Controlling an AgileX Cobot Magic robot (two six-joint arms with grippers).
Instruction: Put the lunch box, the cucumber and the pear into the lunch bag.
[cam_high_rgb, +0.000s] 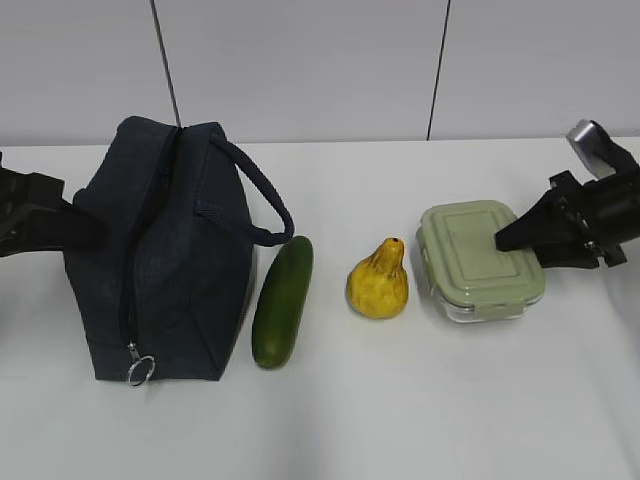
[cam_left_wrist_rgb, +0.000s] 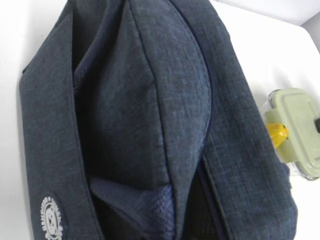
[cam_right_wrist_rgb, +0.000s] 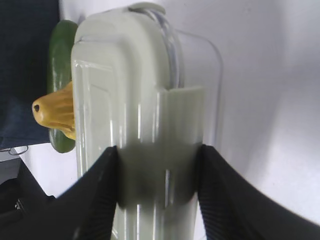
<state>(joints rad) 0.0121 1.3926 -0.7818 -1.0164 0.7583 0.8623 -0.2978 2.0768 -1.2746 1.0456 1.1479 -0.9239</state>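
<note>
R gripper closed on lunch box edge.
Left of box: pear, cucumber, lunch bag; L gripper at bag, state unclear.

One lunch bag, one cucumber, one pear, one lunch box. Two grippers: left gripper, right gripper. One ring pull on the bag.

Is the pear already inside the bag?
No, the pear stands on the table between the cucumber and the lunch box.
</note>
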